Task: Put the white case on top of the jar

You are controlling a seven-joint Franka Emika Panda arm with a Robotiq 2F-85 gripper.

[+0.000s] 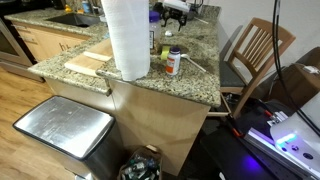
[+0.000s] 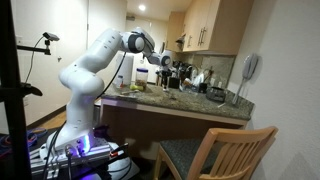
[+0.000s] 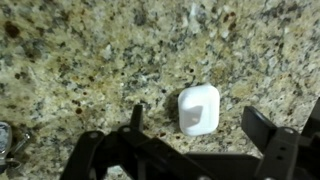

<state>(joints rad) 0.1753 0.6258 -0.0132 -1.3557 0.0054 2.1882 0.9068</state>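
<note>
No legible text, brand or no. in any view; jar (image 1: 174, 62) label band too small to read.

I count one white case (image 3: 198, 109), one jar (image 1: 174, 62), one paper towel roll (image 1: 127, 38) and one wooden board (image 1: 87, 63), the board on a lower granite surface than the rest. Nearby stand one wooden chair (image 1: 255, 48) and one steel-lidded bin (image 1: 62, 125). There is just one robot arm (image 2: 95, 65).
</note>
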